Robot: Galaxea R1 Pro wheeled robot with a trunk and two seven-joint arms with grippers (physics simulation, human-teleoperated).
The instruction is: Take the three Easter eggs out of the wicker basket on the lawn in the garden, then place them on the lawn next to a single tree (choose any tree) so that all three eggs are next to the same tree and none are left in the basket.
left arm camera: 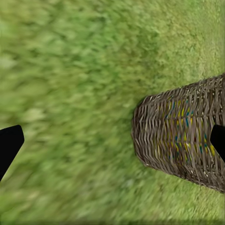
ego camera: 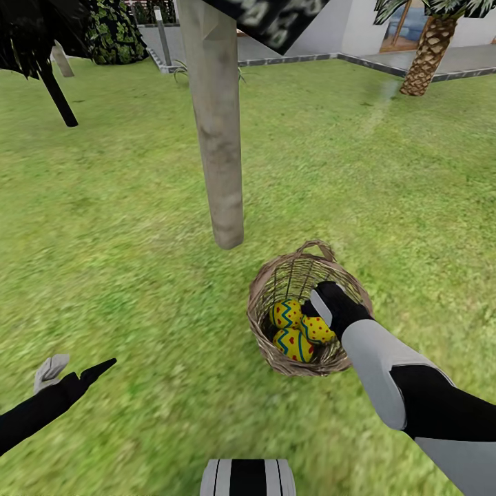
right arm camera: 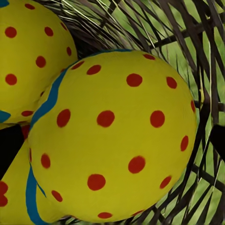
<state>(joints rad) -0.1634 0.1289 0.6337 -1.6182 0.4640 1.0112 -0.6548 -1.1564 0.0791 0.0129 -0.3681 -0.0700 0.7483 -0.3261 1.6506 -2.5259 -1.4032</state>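
Note:
The wicker basket (ego camera: 265, 284) stands on the lawn (ego camera: 124, 241), just in front of and to the right of the pale trunk of a tree (ego camera: 219, 138). Three yellow Easter eggs lie in it: one at the back left (ego camera: 286, 313), one at the right (ego camera: 318, 329), one at the front (ego camera: 294, 344). My right gripper (ego camera: 322, 304) reaches into the basket, open, with its fingers on either side of the red-dotted egg (right arm camera: 117, 136); whether they touch it is unclear. My left gripper (ego camera: 84, 360) hangs open over the grass at the lower left, pointing at the basket's side (left arm camera: 183, 136).
A dark tree with a thin black trunk (ego camera: 58, 96) stands at the far left, and a palm (ego camera: 427, 58) at the far right. Grey paving (ego camera: 310, 48) and a white house border the lawn at the back. Open grass lies all round the pale trunk.

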